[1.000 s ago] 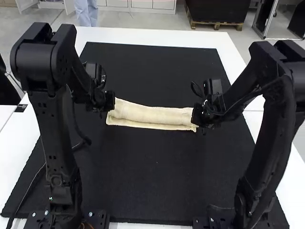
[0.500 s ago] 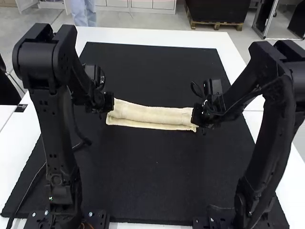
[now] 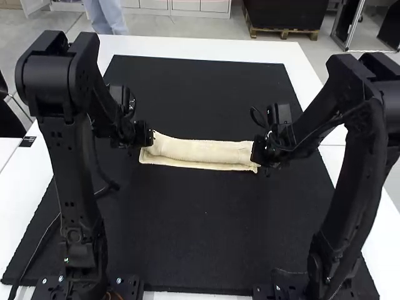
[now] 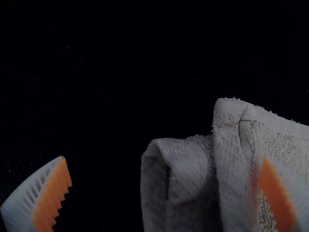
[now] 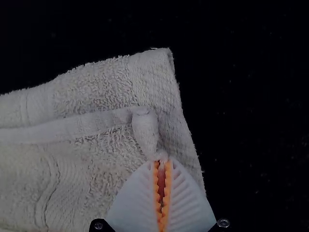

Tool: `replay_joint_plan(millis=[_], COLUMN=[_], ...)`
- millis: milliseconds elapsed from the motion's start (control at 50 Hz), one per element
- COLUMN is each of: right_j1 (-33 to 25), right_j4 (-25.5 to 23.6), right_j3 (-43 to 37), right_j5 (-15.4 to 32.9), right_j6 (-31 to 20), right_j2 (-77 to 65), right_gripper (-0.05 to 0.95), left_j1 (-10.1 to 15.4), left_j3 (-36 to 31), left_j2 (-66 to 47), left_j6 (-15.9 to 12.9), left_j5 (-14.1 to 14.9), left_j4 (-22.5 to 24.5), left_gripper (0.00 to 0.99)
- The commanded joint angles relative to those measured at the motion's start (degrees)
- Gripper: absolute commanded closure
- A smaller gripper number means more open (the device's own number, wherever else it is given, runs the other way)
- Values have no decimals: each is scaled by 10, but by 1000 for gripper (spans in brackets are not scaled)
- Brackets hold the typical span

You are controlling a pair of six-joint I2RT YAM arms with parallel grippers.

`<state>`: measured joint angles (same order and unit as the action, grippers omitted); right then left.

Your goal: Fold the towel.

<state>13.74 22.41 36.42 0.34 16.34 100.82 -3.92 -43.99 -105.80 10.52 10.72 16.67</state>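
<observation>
White worktop (image 3: 200,47), overlaid with a black mat (image 3: 187,212). Item one: towel (image 3: 203,150), cream, folded into a long narrow strip, a lower layer showing along its near side; placed between the left claw (image 4: 164,158) and the right claw (image 5: 162,162), long axis running from one to the other. Item two, the right claw: closed on a small pinch of cloth near the corner at its own end of the strip. Item three, the left claw: spread wide at the opposite end, folded layers lying partly between its fingers and partly beneath one of them; contact, cannot tell. Nearer of the pair: the right, being on the cloth. Next move, by judgement: the right claw opens, releasing its end of the towel. Labels: one small dark tag (image 3: 27,142), outward from the left claw, print too small to read; towel, no lettering made out.
</observation>
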Motion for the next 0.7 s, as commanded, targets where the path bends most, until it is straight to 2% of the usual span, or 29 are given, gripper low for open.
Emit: replay_joint_plan(millis=[0,180,220,280,440,620,680], right_j1=[-12,-12,-12,-12,-12,-12,-12], right_j4=[3,3,3,4,4,4,3], right_j3=[2,3,4,5,8,14,17], right_j5=[12,11,11,11,10,9,9], right_j6=[-4,3,4,4,4,5,5], right_j2=[3,0,0,0,-1,-11,-16], right_gripper=[839,810,736,487,285,282,248], left_j1=[-6,-6,-6,-6,-6,-3,-2], left_j3=[-7,-8,-8,-8,-15,-22,-24], left_j2=[3,9,9,12,20,35,45], left_j6=[2,3,3,4,4,3,4], left_j5=[-3,-3,-3,-3,-3,-3,-3], left_j4=[0,-1,-1,-1,-8,-22,-26], left_gripper=[52,34,34,33,33,33,33])
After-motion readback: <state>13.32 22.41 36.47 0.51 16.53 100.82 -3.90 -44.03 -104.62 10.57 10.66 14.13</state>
